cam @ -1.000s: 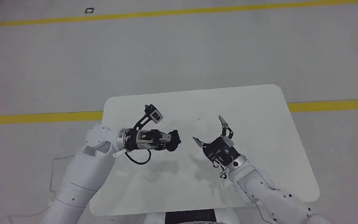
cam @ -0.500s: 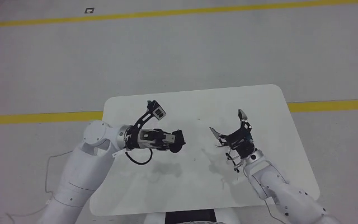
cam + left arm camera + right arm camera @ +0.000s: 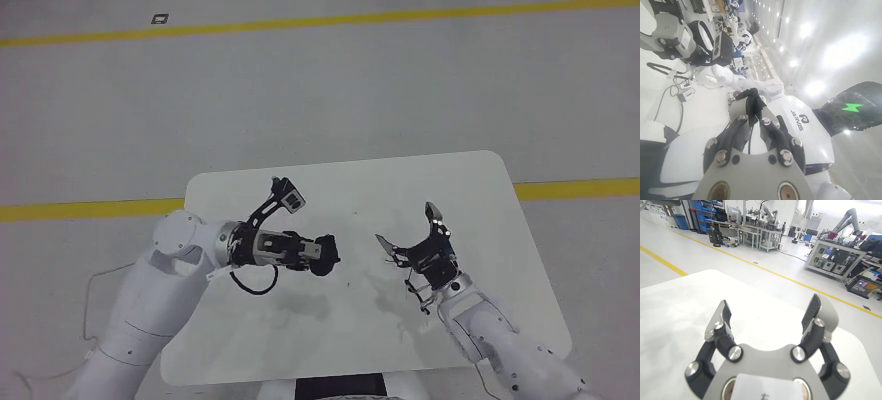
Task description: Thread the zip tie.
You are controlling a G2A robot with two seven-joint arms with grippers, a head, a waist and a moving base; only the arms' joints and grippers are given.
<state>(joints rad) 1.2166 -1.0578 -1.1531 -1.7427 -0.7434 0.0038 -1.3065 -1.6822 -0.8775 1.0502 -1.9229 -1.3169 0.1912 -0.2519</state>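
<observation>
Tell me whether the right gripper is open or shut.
Open. The right gripper has its ribbed pads spread wide apart, bare table showing between them and nothing held.

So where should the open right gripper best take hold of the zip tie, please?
Probably the zip tie end poking past the left gripper tips, approached head-on from where the right gripper hangs; the rest runs back between the shut fingers, boxed in.

White table [image 3: 500, 175], rounded corners, smooth matte top. Two tiny dark specks [image 3: 757, 317] lie on its surface: one just ahead of the right gripper [image 3: 770, 300] jaws, one seen between them.
</observation>
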